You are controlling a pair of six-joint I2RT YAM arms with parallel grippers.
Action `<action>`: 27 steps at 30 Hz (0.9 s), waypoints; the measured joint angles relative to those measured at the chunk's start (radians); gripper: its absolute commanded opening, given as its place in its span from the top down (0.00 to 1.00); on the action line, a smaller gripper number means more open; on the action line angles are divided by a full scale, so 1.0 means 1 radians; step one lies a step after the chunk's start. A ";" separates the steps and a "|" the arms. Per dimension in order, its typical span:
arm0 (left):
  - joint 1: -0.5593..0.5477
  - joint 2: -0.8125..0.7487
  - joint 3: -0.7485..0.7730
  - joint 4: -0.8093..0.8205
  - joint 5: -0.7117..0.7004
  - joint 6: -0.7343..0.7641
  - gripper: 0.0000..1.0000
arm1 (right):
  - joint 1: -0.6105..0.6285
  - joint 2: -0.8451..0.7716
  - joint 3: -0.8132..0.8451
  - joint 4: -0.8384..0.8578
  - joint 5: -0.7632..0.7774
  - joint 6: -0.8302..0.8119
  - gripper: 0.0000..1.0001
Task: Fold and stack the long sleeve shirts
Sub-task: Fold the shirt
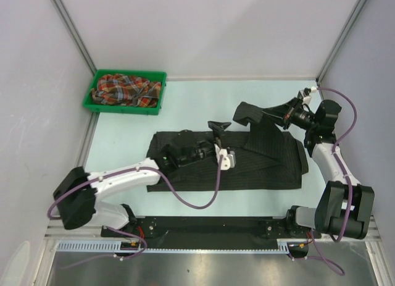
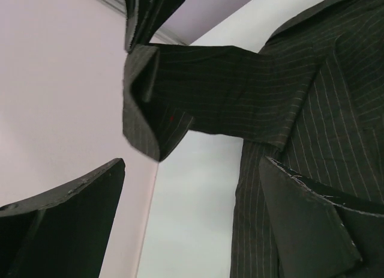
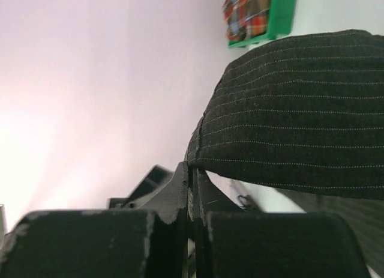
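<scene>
The black pinstriped shirt (image 1: 259, 162) lies spread on the table's middle. My right gripper (image 1: 285, 115) is shut on one sleeve (image 1: 259, 110) and holds it lifted over the shirt's upper right. In the right wrist view the jaws (image 3: 193, 170) pinch the fabric's edge (image 3: 300, 122). My left gripper (image 1: 217, 126) hovers open and empty over the shirt's upper middle. In the left wrist view its fingers (image 2: 66, 218) stand wide apart with the raised sleeve (image 2: 210, 86) ahead. The plaid shirt (image 1: 126, 89) lies crumpled in the green bin (image 1: 157, 107).
The green bin stands at the back left by the left wall, and shows in the right wrist view (image 3: 282, 14). Pale walls enclose the table on three sides. A purple cable (image 1: 197, 202) loops over the shirt's front edge.
</scene>
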State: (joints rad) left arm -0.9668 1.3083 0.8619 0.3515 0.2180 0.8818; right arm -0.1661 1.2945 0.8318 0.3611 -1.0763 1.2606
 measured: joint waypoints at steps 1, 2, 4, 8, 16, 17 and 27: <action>-0.010 0.032 -0.005 0.034 -0.011 0.017 0.00 | 0.002 -0.015 -0.018 0.021 -0.005 0.031 1.00; -0.015 0.054 -0.006 0.060 -0.018 0.029 0.01 | 0.005 -0.030 -0.035 0.041 -0.010 0.059 1.00; -0.027 0.101 -0.014 0.140 -0.040 0.056 0.01 | 0.011 -0.059 -0.061 0.080 -0.019 0.109 1.00; -0.043 0.174 -0.041 0.328 -0.097 0.124 0.01 | 0.019 -0.121 -0.114 0.125 -0.039 0.169 1.00; -0.052 0.241 -0.047 0.491 -0.166 0.167 0.13 | 0.066 -0.223 -0.198 0.134 -0.050 0.226 1.00; -0.053 0.241 -0.047 0.500 -0.168 0.167 0.23 | 0.075 -0.237 -0.207 0.126 -0.050 0.227 1.00; -0.076 0.094 0.122 -0.002 -0.079 0.115 1.00 | 0.099 -0.328 -0.214 -0.085 -0.067 0.084 0.58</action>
State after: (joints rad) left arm -1.0428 1.4021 0.9836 0.3496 0.1394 0.9970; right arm -0.0669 0.9661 0.6182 0.2756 -1.1435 1.3441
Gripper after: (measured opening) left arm 0.015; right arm 0.078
